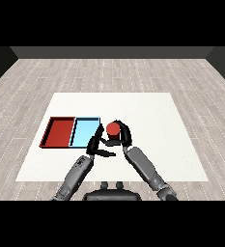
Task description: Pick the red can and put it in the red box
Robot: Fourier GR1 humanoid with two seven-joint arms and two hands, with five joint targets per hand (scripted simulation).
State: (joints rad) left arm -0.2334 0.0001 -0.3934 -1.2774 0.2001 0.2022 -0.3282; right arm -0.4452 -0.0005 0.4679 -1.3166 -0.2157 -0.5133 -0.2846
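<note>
Our right hand [122, 135] is curled round the red can [113, 129], fingers wrapping its far and right side, with the can upright and its round top facing us. We cannot tell whether the can rests on the white table [152, 120] or is lifted off it. Our left hand [97, 146] sits just left of the can, its fingers relaxed and spread, the thumb reaching toward the right hand below the can; it holds nothing, though whether a fingertip touches the can we cannot tell.

We see the can just beside the right edge of the light blue tray [85, 131], not inside it. Right of and beyond the hands the tabletop lies bare out to its edges.

We find the red tray [59, 131] touching the blue tray's left side, and both show only their floors.
</note>
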